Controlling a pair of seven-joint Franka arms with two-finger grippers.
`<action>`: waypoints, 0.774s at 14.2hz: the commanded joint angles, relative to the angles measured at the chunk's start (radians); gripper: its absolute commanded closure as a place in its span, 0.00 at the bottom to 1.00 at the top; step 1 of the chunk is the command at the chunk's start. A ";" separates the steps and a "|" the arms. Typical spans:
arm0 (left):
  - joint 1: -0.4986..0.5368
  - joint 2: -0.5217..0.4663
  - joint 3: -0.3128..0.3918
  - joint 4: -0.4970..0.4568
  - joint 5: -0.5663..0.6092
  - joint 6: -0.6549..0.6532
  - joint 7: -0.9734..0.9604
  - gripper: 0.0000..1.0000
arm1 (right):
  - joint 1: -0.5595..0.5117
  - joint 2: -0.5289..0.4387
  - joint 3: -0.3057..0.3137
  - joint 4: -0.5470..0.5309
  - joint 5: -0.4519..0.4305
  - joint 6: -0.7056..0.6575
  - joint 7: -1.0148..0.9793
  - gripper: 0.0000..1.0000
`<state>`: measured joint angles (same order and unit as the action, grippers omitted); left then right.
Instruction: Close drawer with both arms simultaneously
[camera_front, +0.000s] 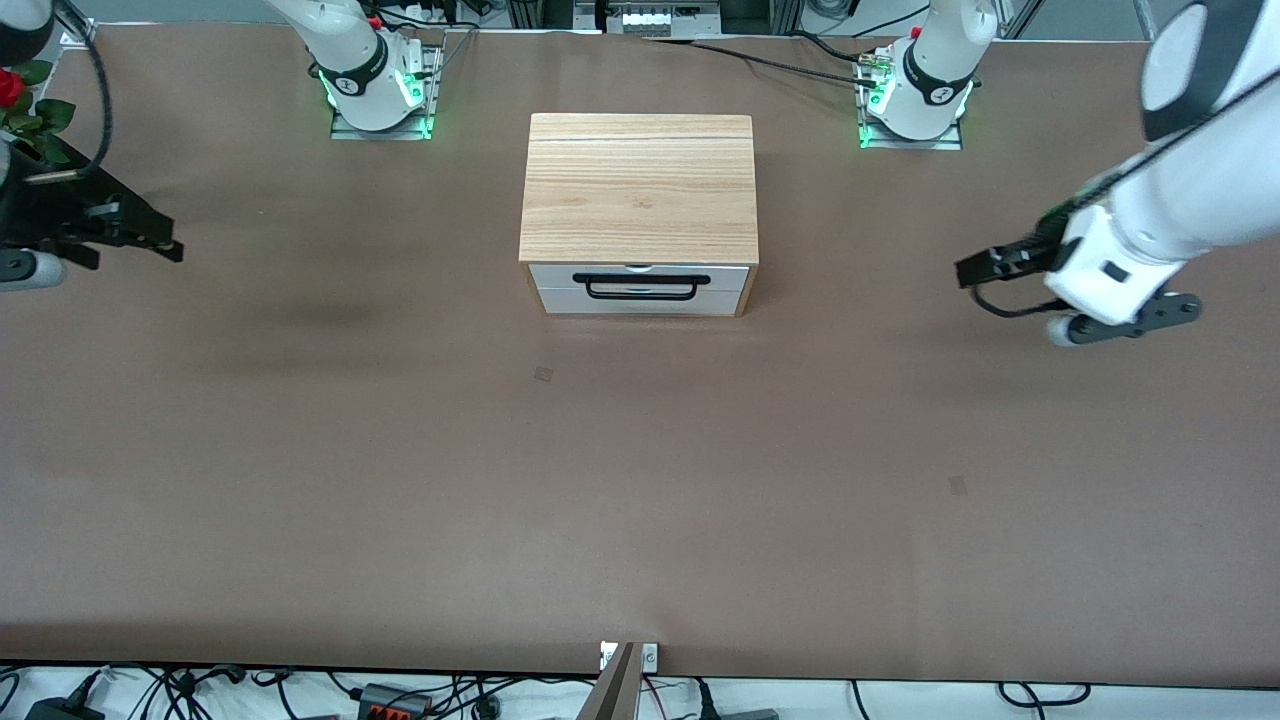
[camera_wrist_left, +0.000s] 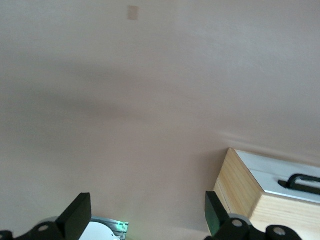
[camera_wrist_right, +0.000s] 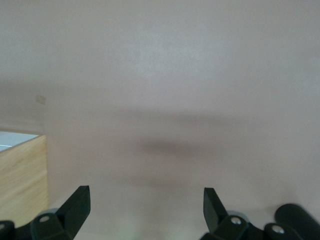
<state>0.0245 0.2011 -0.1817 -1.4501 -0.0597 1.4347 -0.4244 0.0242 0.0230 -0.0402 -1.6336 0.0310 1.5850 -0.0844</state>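
Note:
The light-wood cabinet (camera_front: 640, 190) stands mid-table between the two arm bases. Its drawer (camera_front: 560, 290) shows a white front panel with a black bar handle (camera_front: 640, 296); the panel sits flush with the cabinet's front. The left gripper (camera_front: 968, 270) hangs open and empty over the table at the left arm's end, well apart from the cabinet. In the left wrist view (camera_wrist_left: 146, 207) the cabinet's corner (camera_wrist_left: 245, 187) and the drawer's white front (camera_wrist_left: 270, 172) show. The right gripper (camera_front: 165, 242) is open and empty over the right arm's end; the right wrist view (camera_wrist_right: 145, 197) shows the cabinet's wooden side (camera_wrist_right: 22, 175).
A red rose with green leaves (camera_front: 20, 100) sits at the table's edge at the right arm's end. The arm bases (camera_front: 380, 95) (camera_front: 915, 100) glow green on either side of the cabinet. The brown table (camera_front: 640, 480) stretches toward the front camera.

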 joint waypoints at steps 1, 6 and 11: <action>0.025 0.004 -0.015 0.020 0.023 -0.020 -0.013 0.00 | -0.026 -0.063 0.022 -0.071 0.007 0.033 0.025 0.00; 0.014 -0.043 -0.028 -0.001 0.029 -0.029 -0.010 0.00 | -0.038 -0.049 0.000 -0.045 0.001 0.024 0.026 0.00; 0.008 -0.176 -0.041 -0.174 0.034 0.058 0.007 0.00 | -0.027 -0.049 0.016 -0.034 -0.002 0.020 0.032 0.00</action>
<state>0.0319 0.1044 -0.2190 -1.5265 -0.0547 1.4407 -0.4247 -0.0065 -0.0175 -0.0412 -1.6693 0.0306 1.6028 -0.0706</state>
